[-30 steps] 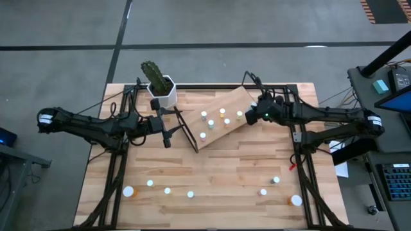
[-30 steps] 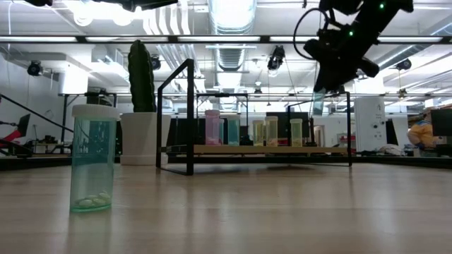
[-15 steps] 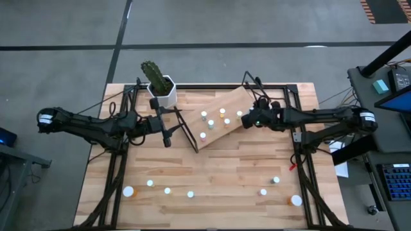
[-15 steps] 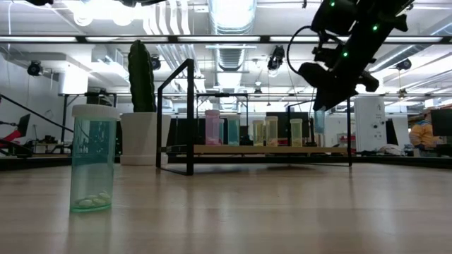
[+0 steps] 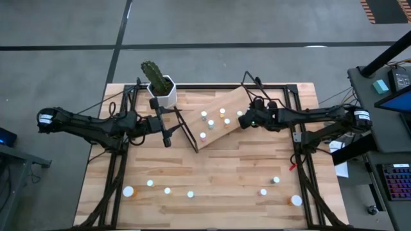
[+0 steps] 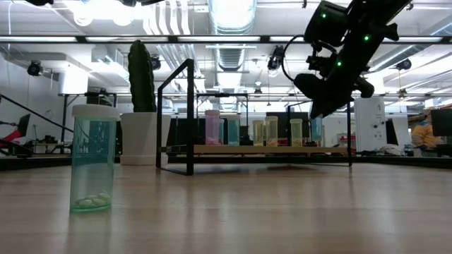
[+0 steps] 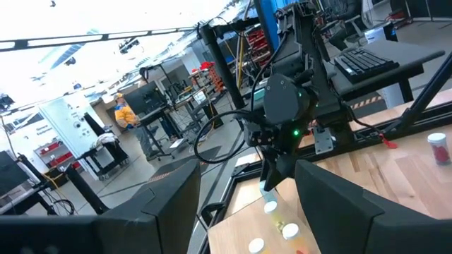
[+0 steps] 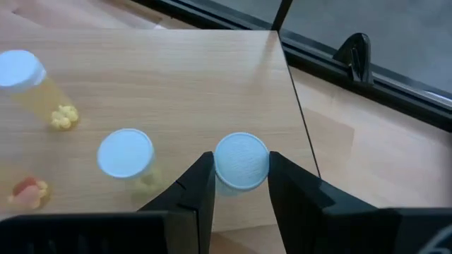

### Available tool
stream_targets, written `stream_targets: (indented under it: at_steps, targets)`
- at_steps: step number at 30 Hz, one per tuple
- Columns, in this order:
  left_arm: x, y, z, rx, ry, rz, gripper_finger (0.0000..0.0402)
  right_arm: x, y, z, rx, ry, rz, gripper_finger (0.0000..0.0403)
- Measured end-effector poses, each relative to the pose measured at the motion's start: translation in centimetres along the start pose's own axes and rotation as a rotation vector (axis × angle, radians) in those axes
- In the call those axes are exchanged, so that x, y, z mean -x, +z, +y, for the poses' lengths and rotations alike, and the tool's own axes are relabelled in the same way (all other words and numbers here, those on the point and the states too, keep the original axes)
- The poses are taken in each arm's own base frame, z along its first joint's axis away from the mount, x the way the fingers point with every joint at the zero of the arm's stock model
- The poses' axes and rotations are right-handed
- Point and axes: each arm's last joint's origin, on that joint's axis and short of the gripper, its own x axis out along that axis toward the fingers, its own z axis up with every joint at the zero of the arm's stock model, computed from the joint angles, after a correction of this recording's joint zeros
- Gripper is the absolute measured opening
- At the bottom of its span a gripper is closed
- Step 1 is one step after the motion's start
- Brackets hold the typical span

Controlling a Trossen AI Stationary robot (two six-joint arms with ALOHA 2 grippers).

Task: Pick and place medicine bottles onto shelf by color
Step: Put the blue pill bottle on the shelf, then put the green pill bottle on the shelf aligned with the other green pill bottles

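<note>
**Bottle in my right pincer, at the shelf's far right corner**

My right pincer (image 5: 246, 121) hung over the far right end of the shelf (image 5: 218, 136), and between its two fingers (image 8: 196, 188) sat a medicine bottle (image 8: 241, 161) with a pale cap. In my right wrist view the fingers pressed against either side of that cap, narrowed to about its width, so I judged the bottle held and not merely framed. It stood upright, its long axis running down toward the board, cap up toward my wrist. In the low view it was down level with the row already standing on the board, its base on or close to the wood.

What the coming move turned on, as I read it, was this: the free patch of shelf lay straight below the bottle, close to the board's right-hand corner, and the nearest standing bottle (image 8: 126, 152) was just beside my load, toward the middle of the shelf. Releasing it right there looked right to me; drifting sideways toward the middle risked knocking that neighbour, while drifting the other way risked the board's edge.

My left pincer (image 5: 166, 139) waited beyond the shelf's left end, near the cactus pot (image 5: 163, 92), its fingers apart and holding nothing. The right arm was plainly the nearer one to this corner.

More bottles (image 5: 167, 190) stood along the bench's near edge, well apart from both pincers, not yet sorted.
</note>
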Motion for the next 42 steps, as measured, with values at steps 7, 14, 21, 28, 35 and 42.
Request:
stream_targets:
  at_steps: [7, 14, 21, 28, 35, 42]
  targets:
    - [0.0, 0.0, 0.0, 0.0, 0.0, -0.001, 0.0215, -0.8, -0.5, 0.5, -0.002, -0.022, 0.017, 0.0106]
    - [0.0, 0.0, 0.0, 0.001, 0.0, -0.001, 0.0215, -1.3, -0.6, 0.8, -0.003, -0.04, 0.009, 0.0111]
    - [0.0, 0.0, 0.0, 0.001, 0.0, -0.001, 0.0215, -1.3, -0.6, 0.8, -0.014, -0.039, 0.006, 0.0151]
    - [0.0, 0.0, 0.0, 0.001, 0.0, -0.001, 0.0215, -1.1, -0.4, 0.6, -0.007, -0.033, -0.002, 0.0181]
    - [0.0, 0.0, 0.0, 0.002, 0.001, -0.002, 0.0215, 0.1, 0.3, 0.1, -0.02, -0.002, -0.037, 0.0181]
    - [0.0, 0.2, 0.1, 0.031, 0.005, -0.02, 0.0215, 2.6, 1.5, -0.7, 0.017, 0.098, -0.091, 0.0169]
